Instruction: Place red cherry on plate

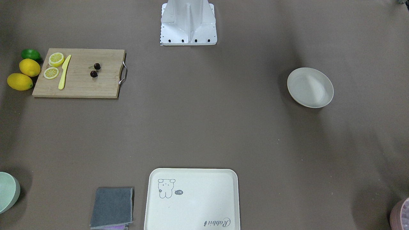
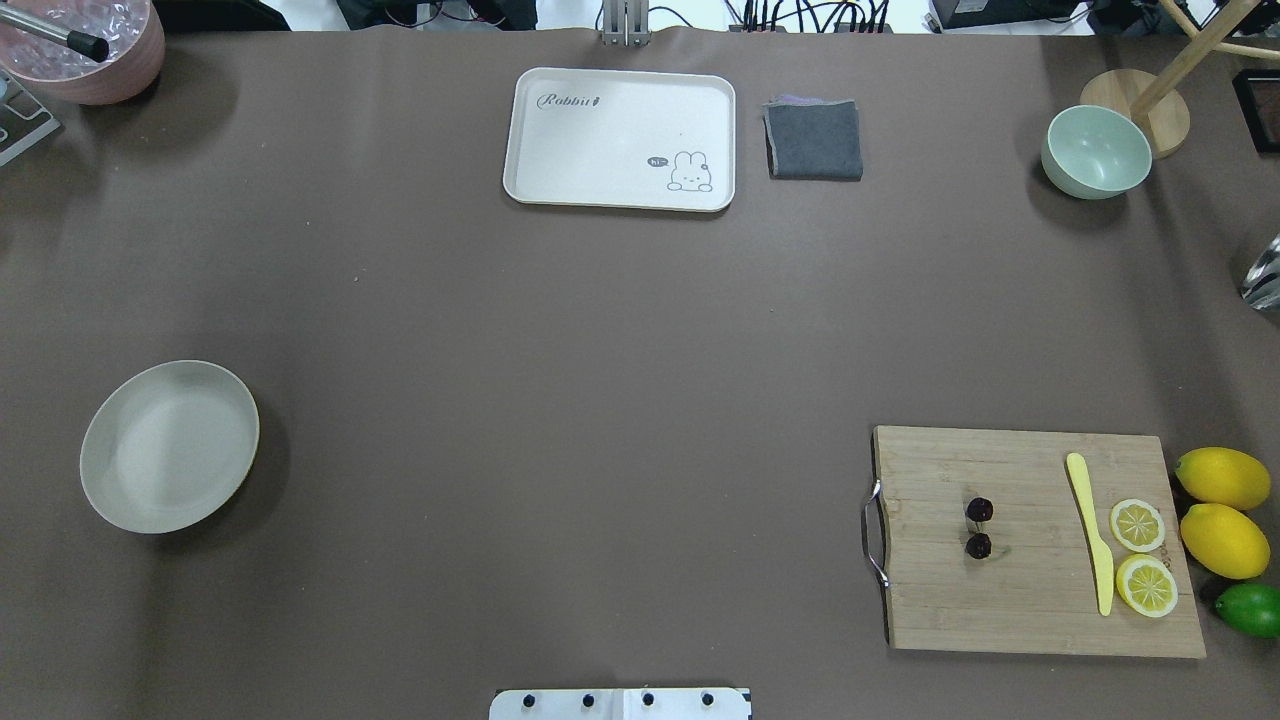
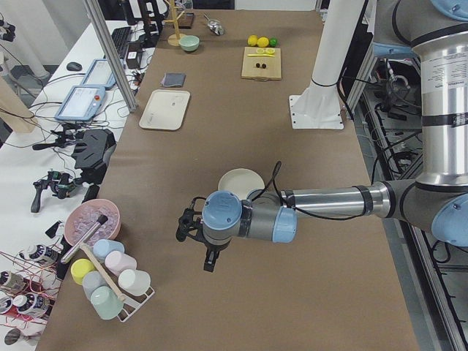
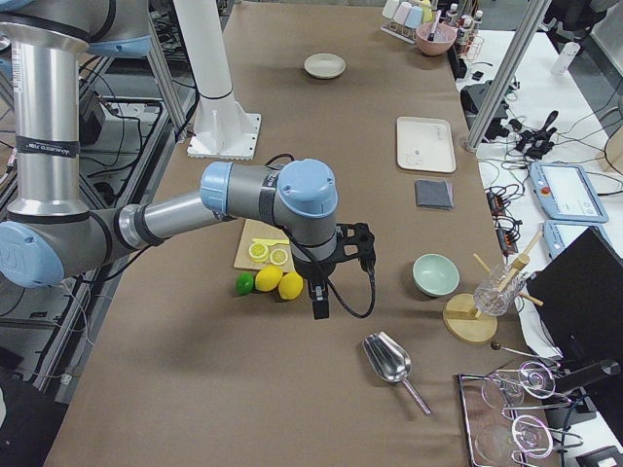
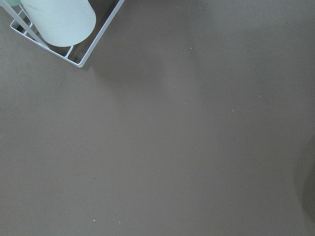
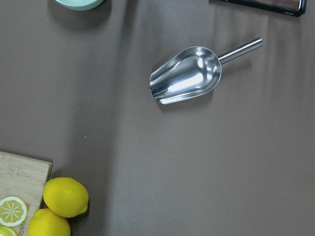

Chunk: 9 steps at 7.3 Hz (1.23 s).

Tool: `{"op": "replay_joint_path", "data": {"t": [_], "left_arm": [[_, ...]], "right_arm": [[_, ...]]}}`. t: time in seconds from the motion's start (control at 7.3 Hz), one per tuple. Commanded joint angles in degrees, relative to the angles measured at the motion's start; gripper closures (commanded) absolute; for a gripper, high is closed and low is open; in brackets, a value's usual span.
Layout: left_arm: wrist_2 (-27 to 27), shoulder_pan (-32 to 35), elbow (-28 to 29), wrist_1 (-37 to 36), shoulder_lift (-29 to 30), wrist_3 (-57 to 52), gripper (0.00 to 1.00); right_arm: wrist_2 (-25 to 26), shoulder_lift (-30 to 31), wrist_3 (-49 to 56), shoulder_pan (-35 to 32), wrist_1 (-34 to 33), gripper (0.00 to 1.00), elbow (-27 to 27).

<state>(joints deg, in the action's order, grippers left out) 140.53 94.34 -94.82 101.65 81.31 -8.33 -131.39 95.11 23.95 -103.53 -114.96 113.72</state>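
The red cherry (image 2: 979, 527), a pair of tiny dark fruits, lies on the wooden cutting board (image 2: 1030, 600) at the table's near right; it also shows in the front view (image 1: 95, 70). The plate (image 2: 168, 445), round, off-white and holding nothing, sits far off at the table's left side (image 1: 310, 87). My left gripper (image 3: 210, 260) hangs over the table's left end, past the plate (image 3: 241, 181). My right gripper (image 4: 318, 300) hovers past the lemons at the right end. Neither shows in the overhead or front view, so I cannot tell if they are open or shut.
On the board lie a yellow knife (image 2: 1092, 530) and lemon slices (image 2: 1138, 525). Whole lemons (image 2: 1222, 478) and a lime (image 2: 1250, 608) sit beside it. A rabbit tray (image 2: 560, 150), grey cloth (image 2: 814, 139), green bowl (image 2: 1096, 152), metal scoop (image 6: 187, 74) and cup rack (image 3: 113, 281) are around.
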Motion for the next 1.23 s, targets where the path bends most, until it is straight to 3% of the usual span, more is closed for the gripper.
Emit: {"op": "replay_joint_path", "data": {"t": [0.0, 0.68, 0.96, 1.1], "left_arm": [[0.01, 0.06, -0.36, -0.05, -0.1, -0.02, 0.02], [3.17, 0.06, 1.65, 3.29, 0.61, 3.5, 0.02], [10.07, 0.14, 0.87, 3.81, -2.03, 3.23, 0.02], [10.38, -0.29, 1.74, 3.56, -2.03, 3.14, 0.02]], "right_arm": [[0.08, 0.6, 0.04, 0.0, 0.0, 0.0, 0.36], [0.17, 1.57, 0.13, -0.35, 0.0, 0.0, 0.97], [0.43, 1.57, 0.22, -0.44, 0.0, 0.0, 0.8], [0.52, 1.57, 0.31, -0.44, 0.0, 0.0, 0.97]]}}
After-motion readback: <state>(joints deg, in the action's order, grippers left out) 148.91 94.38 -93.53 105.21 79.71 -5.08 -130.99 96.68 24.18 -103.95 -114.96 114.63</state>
